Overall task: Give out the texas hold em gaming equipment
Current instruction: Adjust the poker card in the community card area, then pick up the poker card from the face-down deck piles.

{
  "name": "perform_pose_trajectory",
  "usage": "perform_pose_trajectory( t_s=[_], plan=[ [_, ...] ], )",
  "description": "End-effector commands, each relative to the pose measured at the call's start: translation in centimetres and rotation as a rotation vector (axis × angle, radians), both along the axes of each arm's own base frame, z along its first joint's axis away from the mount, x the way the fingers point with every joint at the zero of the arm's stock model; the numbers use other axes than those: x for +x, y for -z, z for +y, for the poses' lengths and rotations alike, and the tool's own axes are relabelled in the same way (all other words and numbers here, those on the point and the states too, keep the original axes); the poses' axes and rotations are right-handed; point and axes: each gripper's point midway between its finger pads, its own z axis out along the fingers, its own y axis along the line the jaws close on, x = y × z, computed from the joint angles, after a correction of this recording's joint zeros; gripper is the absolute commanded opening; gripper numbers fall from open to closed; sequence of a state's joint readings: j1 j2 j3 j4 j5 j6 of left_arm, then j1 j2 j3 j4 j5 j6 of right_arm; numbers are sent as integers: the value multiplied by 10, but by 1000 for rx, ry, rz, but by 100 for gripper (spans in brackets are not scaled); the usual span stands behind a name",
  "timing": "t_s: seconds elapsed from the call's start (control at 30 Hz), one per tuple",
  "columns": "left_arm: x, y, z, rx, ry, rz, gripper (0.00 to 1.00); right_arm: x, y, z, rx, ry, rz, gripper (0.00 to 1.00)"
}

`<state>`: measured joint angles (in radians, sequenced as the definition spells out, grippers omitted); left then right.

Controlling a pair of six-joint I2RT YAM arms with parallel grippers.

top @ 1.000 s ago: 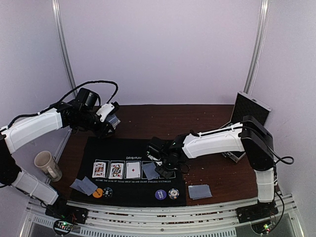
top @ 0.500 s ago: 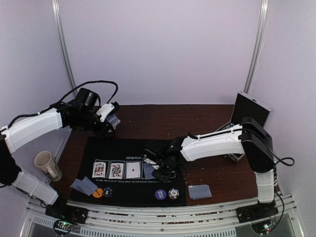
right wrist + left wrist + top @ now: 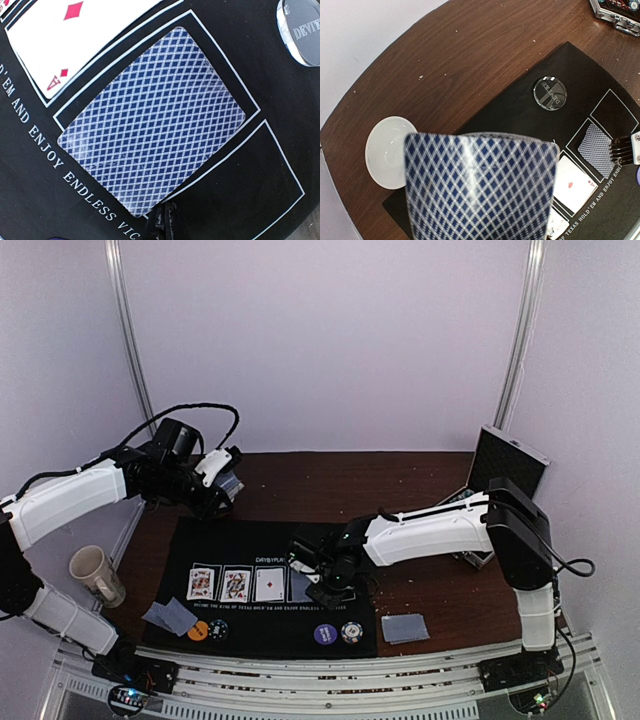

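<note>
My left gripper (image 3: 222,486) hovers above the table's back left, shut on a deck of blue-checked cards (image 3: 480,185) that hides its fingers in the left wrist view. My right gripper (image 3: 325,580) is low over the black mat (image 3: 270,540), shut with nothing in it. Its fingertips (image 3: 162,222) touch the near edge of a face-down card (image 3: 152,135) lying in an outlined slot. Beside that card lies the ace of diamonds (image 3: 75,35), with two more face-up cards (image 3: 218,584) to its left. A clear disc (image 3: 550,93) rests on the mat. Orange (image 3: 198,630), dark (image 3: 218,628), purple (image 3: 325,634) and black-and-white (image 3: 351,632) chips line the front edge.
Face-down cards lie at the mat's front left (image 3: 168,615) and on the wood at the front right (image 3: 405,628). A beige mug (image 3: 97,575) stands at the left edge. A white round dish (image 3: 387,152) sits beyond the mat's back corner. An open metal case (image 3: 505,465) stands at the back right.
My right gripper has slid a little to the left over the face-down card on the mat. The left arm and its deck have not moved.
</note>
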<state>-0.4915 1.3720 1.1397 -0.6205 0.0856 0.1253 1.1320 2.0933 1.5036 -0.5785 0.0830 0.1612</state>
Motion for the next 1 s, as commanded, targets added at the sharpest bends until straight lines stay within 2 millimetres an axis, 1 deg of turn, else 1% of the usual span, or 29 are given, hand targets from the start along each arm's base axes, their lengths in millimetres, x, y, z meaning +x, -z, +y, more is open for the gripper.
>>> perform_pose_trajectory(
  t_s=[0.0,0.07,0.17,0.27,0.3,0.33,0.4,0.43,0.5,0.6,0.7,0.77,0.83,0.97],
  plan=[
    [5,-16,-1,-31,7,-64,36,7,-6,-9,-47,14,-39,0],
    [4,-15,-2,-34,14,-61,36,15,-20,-12,-43,31,-80,1],
    [1,-16,-7,-48,39,-57,36,33,-54,-15,47,85,-140,12],
    [-6,-22,-16,-86,98,-55,36,52,-95,-20,236,160,-140,33],
    [-9,-24,-20,-93,119,-56,36,58,-108,-21,320,180,-122,43],
    [-13,-25,-24,-98,142,-59,36,59,-121,-21,417,191,-82,54],
    [-24,-26,-36,-101,205,-63,36,69,-152,-21,602,206,-53,70],
    [-30,-27,-42,-94,241,-70,36,74,-167,-23,686,213,-50,73],
    [-43,-28,-57,-84,315,-80,36,77,-194,-20,825,195,-39,80],
    [-60,-31,-73,-81,407,-86,36,75,-227,-5,974,122,2,85],
    [-72,-35,-83,-99,466,-89,36,68,-248,14,1077,48,69,90],
    [-78,-38,-86,-106,495,-96,36,69,-256,24,1121,23,96,91],
    [-82,-41,-89,-111,520,-106,36,72,-258,31,1135,17,109,91],
    [-87,-42,-91,-107,538,-115,36,72,-252,50,1126,-16,162,90]
  ],
)
